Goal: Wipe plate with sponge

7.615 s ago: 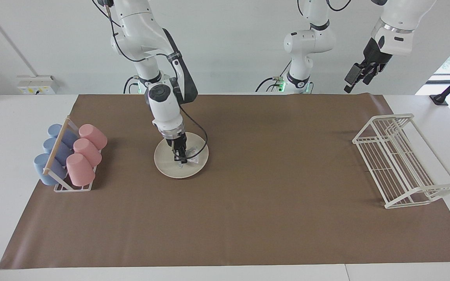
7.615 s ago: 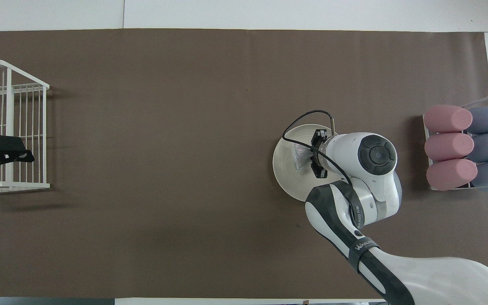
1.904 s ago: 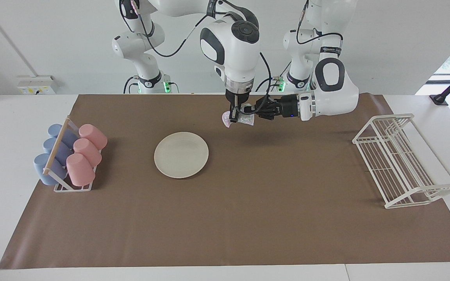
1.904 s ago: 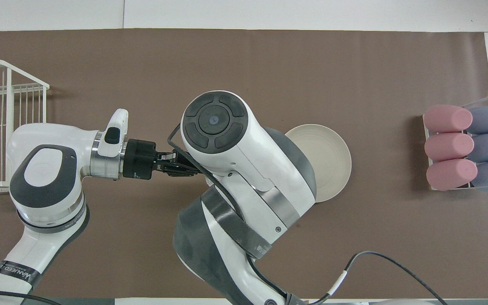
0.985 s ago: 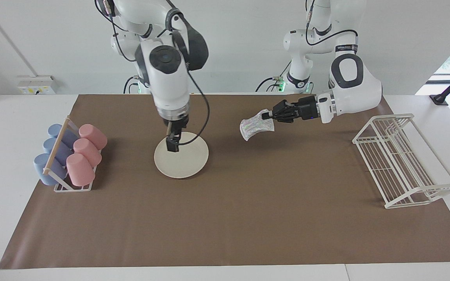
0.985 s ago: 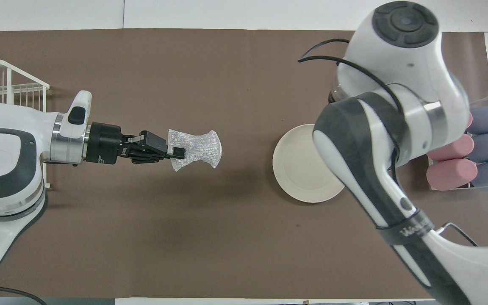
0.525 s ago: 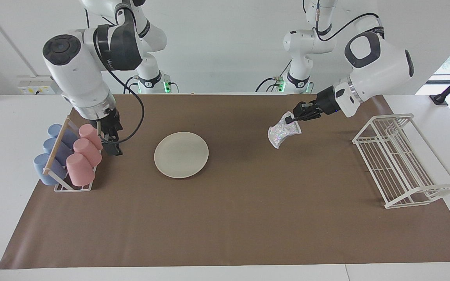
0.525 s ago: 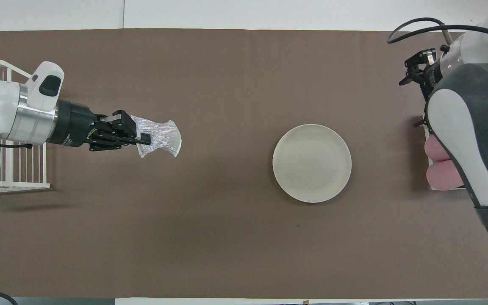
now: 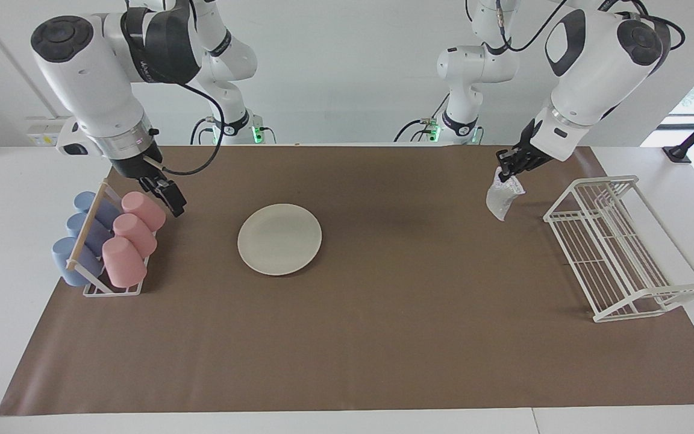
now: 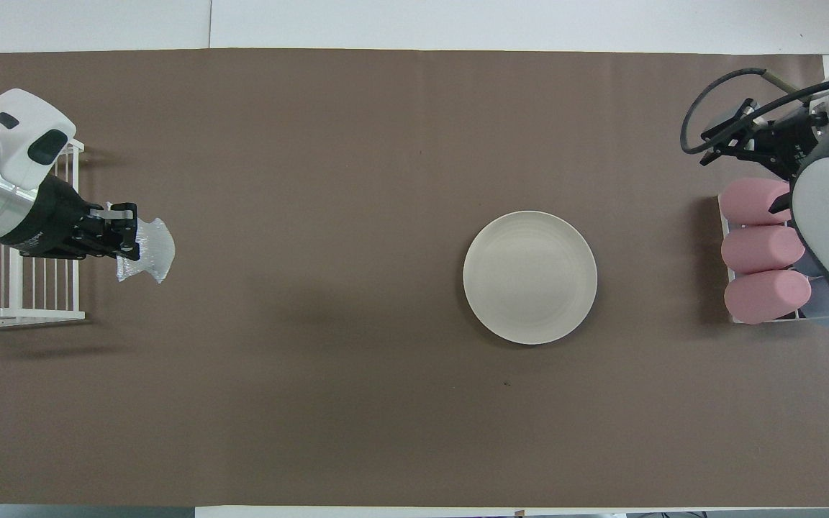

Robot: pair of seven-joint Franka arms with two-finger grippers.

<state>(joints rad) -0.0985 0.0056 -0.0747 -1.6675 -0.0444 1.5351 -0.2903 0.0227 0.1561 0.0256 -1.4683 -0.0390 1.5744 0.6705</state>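
The cream-white plate (image 9: 279,239) lies bare on the brown mat, toward the right arm's end; it also shows in the overhead view (image 10: 529,277). My left gripper (image 9: 508,167) is shut on the silvery mesh sponge (image 9: 499,198), which hangs down from it in the air. In the overhead view the left gripper (image 10: 125,237) and the sponge (image 10: 150,252) are over the mat beside the white wire rack, well away from the plate. My right gripper (image 9: 171,200) is open and empty, over the mat beside the pink cups, also seen from overhead (image 10: 707,147).
A white wire rack (image 9: 618,247) stands at the left arm's end of the table (image 10: 19,288). A holder with pink and blue cups (image 9: 109,241) lying on their sides stands at the right arm's end (image 10: 763,252). A brown mat (image 9: 383,313) covers the table.
The left gripper has taken the sponge from the right gripper and carried it to beside the wire rack; the sponge now hangs down. The right gripper has moved up and away from the plate to beside the cups.
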